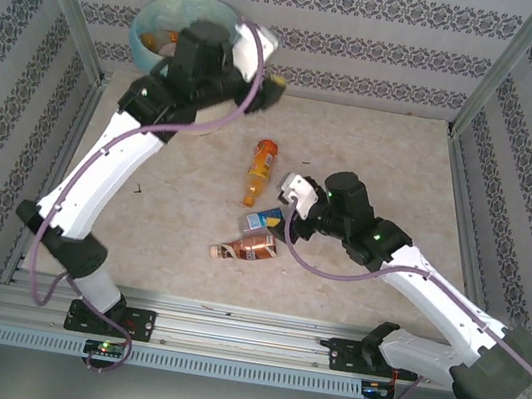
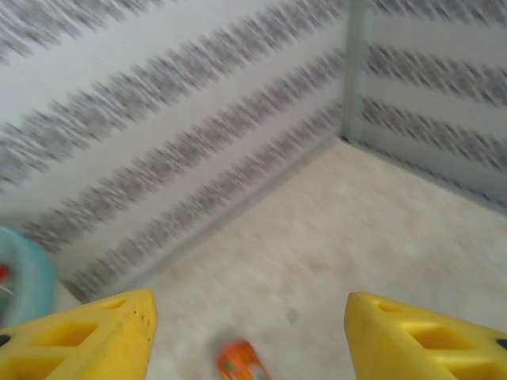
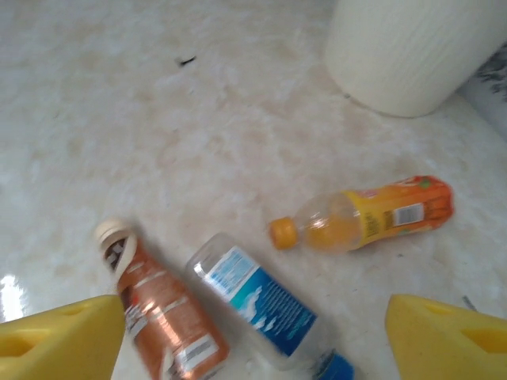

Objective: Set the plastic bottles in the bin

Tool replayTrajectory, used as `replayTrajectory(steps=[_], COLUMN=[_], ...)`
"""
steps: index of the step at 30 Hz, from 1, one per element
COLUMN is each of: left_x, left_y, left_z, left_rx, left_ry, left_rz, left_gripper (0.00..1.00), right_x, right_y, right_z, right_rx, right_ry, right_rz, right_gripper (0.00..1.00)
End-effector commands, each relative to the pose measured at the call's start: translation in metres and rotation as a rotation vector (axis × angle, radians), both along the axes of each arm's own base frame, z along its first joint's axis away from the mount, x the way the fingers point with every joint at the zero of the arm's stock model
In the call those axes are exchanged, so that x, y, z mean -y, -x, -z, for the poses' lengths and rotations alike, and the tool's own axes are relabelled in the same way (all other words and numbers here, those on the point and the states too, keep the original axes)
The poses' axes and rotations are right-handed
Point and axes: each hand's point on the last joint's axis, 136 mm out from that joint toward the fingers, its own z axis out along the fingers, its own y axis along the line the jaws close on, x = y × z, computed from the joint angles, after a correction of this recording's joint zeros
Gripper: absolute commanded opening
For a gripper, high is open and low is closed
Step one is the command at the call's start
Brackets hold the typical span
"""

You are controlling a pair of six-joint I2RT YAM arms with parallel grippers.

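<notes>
The cream-white bin [image 1: 163, 16] with its turquoise liner stands at the back left, and bottles lie inside it. My left gripper [image 1: 269, 87] hovers just right of the bin, open and empty [image 2: 249, 305]. Three plastic bottles lie on the table: an orange one [image 1: 260, 170], a blue-labelled clear one [image 1: 262, 221] and a brown one [image 1: 246, 248]. My right gripper [image 1: 292, 196] is open above them. In its wrist view the brown bottle [image 3: 162, 317], blue-labelled bottle [image 3: 257, 297] and orange bottle [image 3: 372, 214] lie below the spread yellow fingers [image 3: 63, 340].
Patterned walls and metal posts [image 1: 494, 69] enclose the beige table. The bin's white base [image 3: 412, 51] stands beyond the orange bottle. The orange bottle's end [image 2: 240, 362] and the liner's edge [image 2: 24, 273] show under the left gripper.
</notes>
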Motion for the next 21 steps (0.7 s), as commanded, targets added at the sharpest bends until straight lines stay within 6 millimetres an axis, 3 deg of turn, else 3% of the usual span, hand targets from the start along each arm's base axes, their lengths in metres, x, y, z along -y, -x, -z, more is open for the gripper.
replayTrajectory(steps=[1,6,11,17,21], left_x=[0.014,0.003,-0.010,-0.037,-0.047], left_y=[0.038,0.069,0.087,0.099,0.110], left_z=[0.026,0.080,0.150,0.223,0.254], left_rx=[-0.059,-0.141,-0.265,-0.418,-0.500], left_ry=[0.076,0.239,0.293,0.371,0.385], left_rz=[0.093,0.089,0.036,-0.141,-0.199], left_gripper=[0.66,0.66,0.64,0.64,0.64], right_x=[0.003,-0.002,-0.008,-0.013,-0.017], right_y=[0.033,0.049,0.060,0.053,0.045], right_z=[0.025,0.040,0.065,0.097,0.114], right_rx=[0.007,0.039,0.061,0.018,0.001], right_ry=[0.091,0.113,0.188,0.263,0.316], right_rz=[-0.160,-0.215,-0.303,-0.310,-0.311], right_gripper=[0.78,0.76,0.77,0.77,0.85])
